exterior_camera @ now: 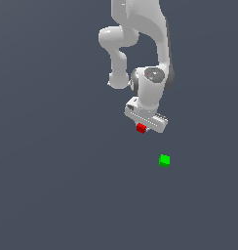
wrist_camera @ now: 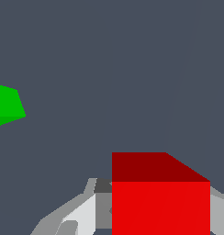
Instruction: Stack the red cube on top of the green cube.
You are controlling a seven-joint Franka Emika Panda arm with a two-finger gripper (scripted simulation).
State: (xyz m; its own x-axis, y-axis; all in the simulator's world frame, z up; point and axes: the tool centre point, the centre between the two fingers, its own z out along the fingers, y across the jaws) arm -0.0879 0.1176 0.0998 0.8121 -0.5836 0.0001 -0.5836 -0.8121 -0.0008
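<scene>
Under the white arm's wrist, your gripper (exterior_camera: 142, 129) has the small bright-red cube (exterior_camera: 141, 128) between its jaws, closed tight on it by the look of the wrist view. Judging by that, you're in the carry step. To the exterior view's right and lower sits the small bright-green cube (exterior_camera: 164, 160), well apart. Next, bring red squarely above green, then lower. The plain grey bench (exterior_camera: 52, 195) shows nothing in your way.

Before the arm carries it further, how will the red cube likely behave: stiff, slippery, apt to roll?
The red cube looks stiff: its flat faces and sharp edges show no dent. It should not roll, having flat sides. Its plain smooth surface may be slippery between the end effector fingers, so it could slide.
</scene>
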